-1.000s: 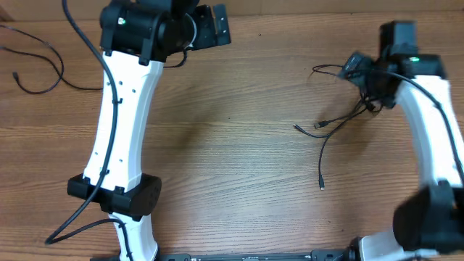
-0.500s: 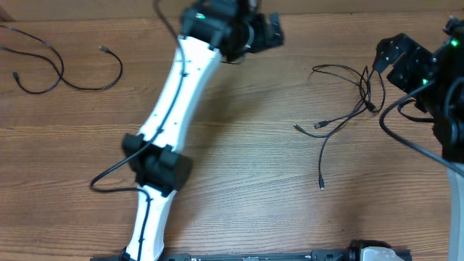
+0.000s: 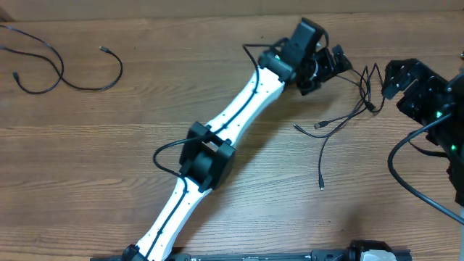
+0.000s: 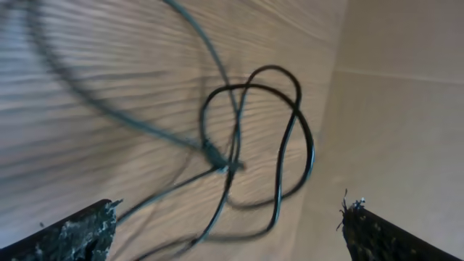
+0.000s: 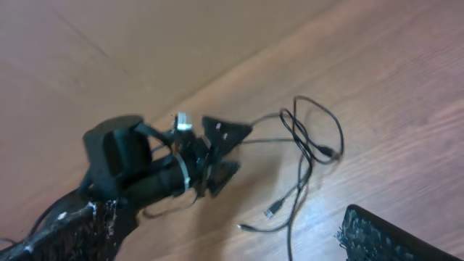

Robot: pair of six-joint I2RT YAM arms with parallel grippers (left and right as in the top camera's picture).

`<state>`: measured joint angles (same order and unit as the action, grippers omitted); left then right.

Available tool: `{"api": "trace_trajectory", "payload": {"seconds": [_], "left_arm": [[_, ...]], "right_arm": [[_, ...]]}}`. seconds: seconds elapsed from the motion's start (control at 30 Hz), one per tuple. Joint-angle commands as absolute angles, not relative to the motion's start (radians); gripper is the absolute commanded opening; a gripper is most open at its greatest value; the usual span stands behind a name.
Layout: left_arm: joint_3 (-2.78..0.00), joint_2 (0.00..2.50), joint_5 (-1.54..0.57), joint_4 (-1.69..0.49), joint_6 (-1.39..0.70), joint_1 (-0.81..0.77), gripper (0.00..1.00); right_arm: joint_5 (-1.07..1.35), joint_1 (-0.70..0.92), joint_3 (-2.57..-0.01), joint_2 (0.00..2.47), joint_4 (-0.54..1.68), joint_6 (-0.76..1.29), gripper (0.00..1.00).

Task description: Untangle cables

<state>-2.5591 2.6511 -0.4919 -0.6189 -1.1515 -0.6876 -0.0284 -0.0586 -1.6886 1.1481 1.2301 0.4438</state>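
Note:
A tangle of thin black cables (image 3: pixel 353 109) lies on the wooden table at the right, with loops at the top and plug ends trailing down-left. My left gripper (image 3: pixel 335 64) is open and empty just left of the loops. The left wrist view shows the looped cables (image 4: pixel 250 145) on the wood ahead of the open jaws (image 4: pixel 228 214). My right gripper (image 3: pixel 396 78) is open and empty just right of the tangle. The right wrist view shows its open jaws (image 5: pixel 232 232), the cables (image 5: pixel 312 148) and the left gripper (image 5: pixel 217 156) beyond. A separate black cable (image 3: pixel 69 72) lies at the far left.
The left arm (image 3: pixel 232 119) stretches diagonally across the middle of the table, with its thicker black cable (image 3: pixel 165 152) looping beside the elbow. The right arm (image 3: pixel 442 123) fills the right edge. The table's far edge meets a tan wall (image 4: pixel 406 94).
The left arm has swung right from the top centre to the tangle. The right gripper has drawn back rightward off the cables. The tangled cables lie about as before.

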Motion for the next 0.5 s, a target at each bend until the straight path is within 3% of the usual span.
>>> {"api": "trace_trajectory", "payload": {"seconds": [0.0, 0.1, 0.17, 0.2, 0.23, 0.3, 0.47], "left_arm": [[-2.572, 2.702, -0.432, -0.552, -1.247, -0.690, 1.00], [-2.572, 2.743, -0.371, -0.517, -1.274, -0.696, 1.00], [-2.572, 2.762, -0.362, -0.518, -1.282, -0.696, 0.86], [-2.572, 2.777, -0.354, -0.519, -1.279, -0.696, 0.53], [-2.572, 2.785, -0.347, -0.519, -1.278, -0.696, 0.40], [-2.572, 2.787, -0.348, -0.519, -1.209, -0.679, 0.04], [-2.598, 2.767, -0.498, -0.532, -0.987, -0.627, 0.04]], "right_arm": [[-0.023, -0.061, -1.697, 1.147, 1.254, 0.437, 1.00], [-0.023, -0.061, -1.697, 1.147, 1.287, 0.437, 1.00], [-0.023, -0.061, -1.697, 1.147, 1.302, 0.437, 1.00], [-0.023, -0.061, -1.697, 1.147, 1.313, 0.437, 1.00], [-0.023, -0.061, -1.697, 1.147, 1.319, 0.437, 1.00], [-0.024, -0.061, -1.697, 1.147, 1.326, 0.437, 1.00], [-0.024, -0.061, -1.695, 1.151, 1.326, 0.437, 1.00]]}}
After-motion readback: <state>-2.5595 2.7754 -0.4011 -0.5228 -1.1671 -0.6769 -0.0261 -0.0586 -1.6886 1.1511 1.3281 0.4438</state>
